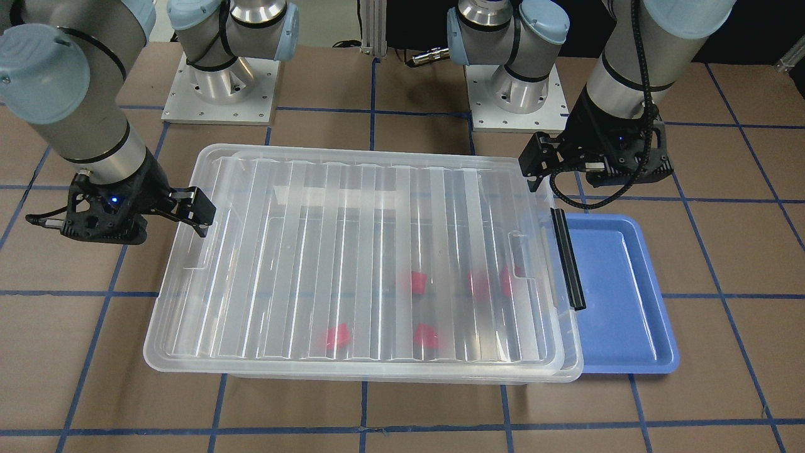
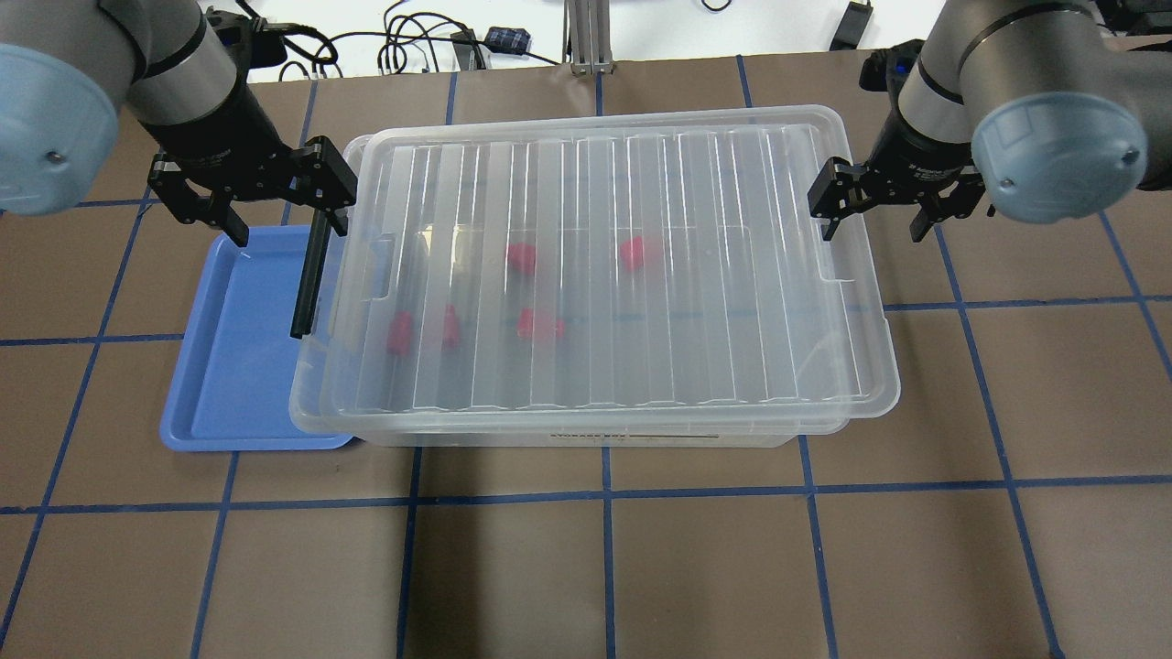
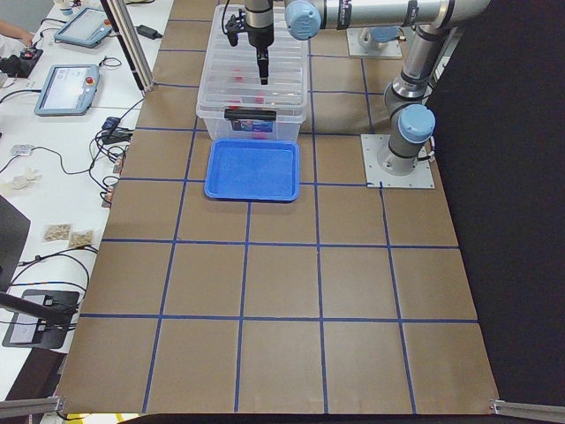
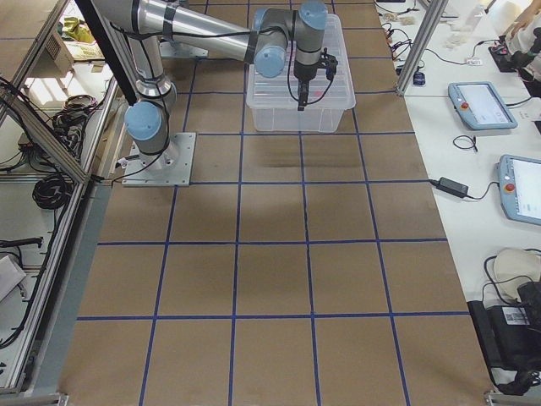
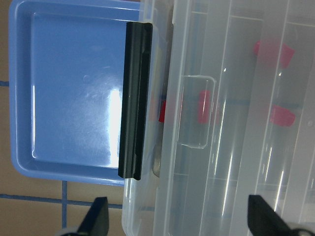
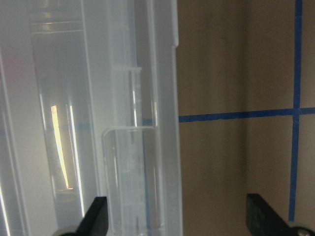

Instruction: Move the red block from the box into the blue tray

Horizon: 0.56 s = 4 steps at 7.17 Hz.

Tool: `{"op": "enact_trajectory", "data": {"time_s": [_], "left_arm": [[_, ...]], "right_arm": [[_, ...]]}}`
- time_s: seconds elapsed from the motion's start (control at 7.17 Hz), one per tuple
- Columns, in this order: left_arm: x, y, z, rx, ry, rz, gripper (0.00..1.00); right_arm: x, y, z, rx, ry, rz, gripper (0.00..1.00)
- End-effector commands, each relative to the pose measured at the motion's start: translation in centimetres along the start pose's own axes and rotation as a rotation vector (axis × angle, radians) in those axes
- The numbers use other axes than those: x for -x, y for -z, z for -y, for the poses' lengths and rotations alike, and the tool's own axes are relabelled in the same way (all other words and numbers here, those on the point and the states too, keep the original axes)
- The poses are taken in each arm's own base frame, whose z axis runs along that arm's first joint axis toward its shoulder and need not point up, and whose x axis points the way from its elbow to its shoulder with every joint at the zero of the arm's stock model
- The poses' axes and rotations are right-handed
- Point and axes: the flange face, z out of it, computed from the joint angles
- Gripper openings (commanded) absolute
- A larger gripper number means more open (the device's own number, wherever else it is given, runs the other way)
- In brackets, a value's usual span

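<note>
The box (image 2: 870, 366) is a clear bin with its ribbed lid (image 1: 251, 251) on, sitting slightly askew. Several red blocks (image 2: 522, 258) lie inside and show blurred through the lid (image 1: 416, 282). A black bar clip (image 2: 309, 275) hangs at the box's end over the blue tray (image 2: 229, 366), which is empty. My left gripper (image 2: 275, 206) is open above that clip end; its wrist view (image 5: 179, 219) shows the clip (image 5: 135, 98) and tray (image 5: 74, 98). My right gripper (image 2: 873, 215) is open above the opposite end's rim (image 6: 165, 123).
The blue tray (image 1: 616, 296) lies partly under the box's overhanging end. Brown table with blue grid tape (image 2: 604, 494) surrounds the box. The two arm bases (image 1: 220, 82) stand behind it. Cables and tablets (image 3: 71, 88) lie on side tables.
</note>
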Motion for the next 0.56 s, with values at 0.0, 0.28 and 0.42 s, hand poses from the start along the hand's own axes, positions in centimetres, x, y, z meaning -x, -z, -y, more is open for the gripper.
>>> {"op": "enact_trajectory", "data": {"time_s": [0.0, 0.28, 0.42], "left_arm": [[-0.1, -0.26, 0.11, 0.003, 0.001, -0.001, 1.0], [-0.06, -0.13, -0.08, 0.003, -0.005, 0.002, 1.0], [-0.1, -0.33, 0.16, 0.005, -0.003, -0.001, 1.0]], "right_arm": [[-0.69, -2.46, 0.59, -0.021, 0.018, -0.004, 1.0], [-0.87, -2.83, 0.73, -0.027, 0.019, -0.004, 1.0], [-1.13, -2.74, 0.83, -0.034, 0.017, -0.014, 1.0]]}}
